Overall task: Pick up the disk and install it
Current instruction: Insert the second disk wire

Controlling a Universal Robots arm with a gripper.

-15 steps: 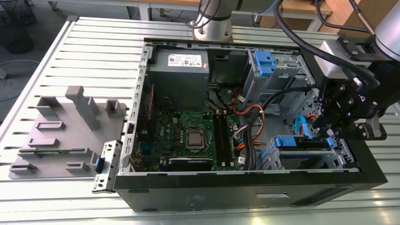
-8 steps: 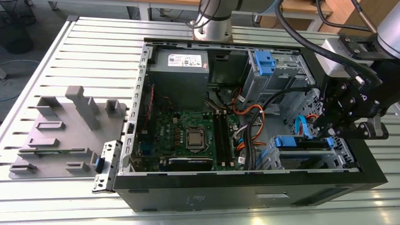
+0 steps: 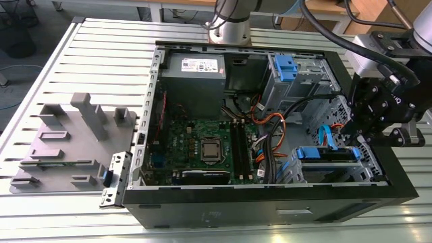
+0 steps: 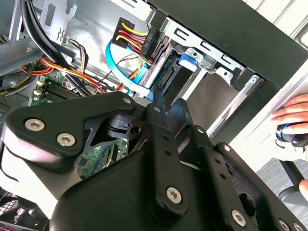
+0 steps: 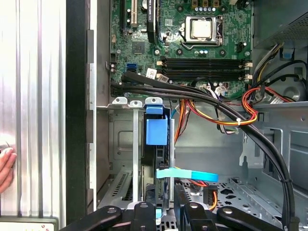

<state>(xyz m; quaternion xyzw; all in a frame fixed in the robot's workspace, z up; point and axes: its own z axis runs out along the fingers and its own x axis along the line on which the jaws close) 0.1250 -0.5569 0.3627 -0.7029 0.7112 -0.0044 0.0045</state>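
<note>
The tool (image 3: 356, 137) is down inside the open computer case (image 3: 270, 202), midway along the side on the exterior view's right. It is drawn in narrow, with its fingers (image 5: 144, 211) at the cable end of the disk (image 5: 156, 131). The disk stands on edge in the lower drive bay (image 5: 120, 144), blue carrier frame showing, and a blue data cable (image 5: 187, 174) crosses just beside it. The motherboard (image 3: 202, 147) lies in the middle of the case, the power supply box (image 3: 196, 66) sits at the far side, and the drive cage (image 3: 287, 71) is far right. A hand (image 5: 5, 168) shows at the edge of the wrist views.
</note>
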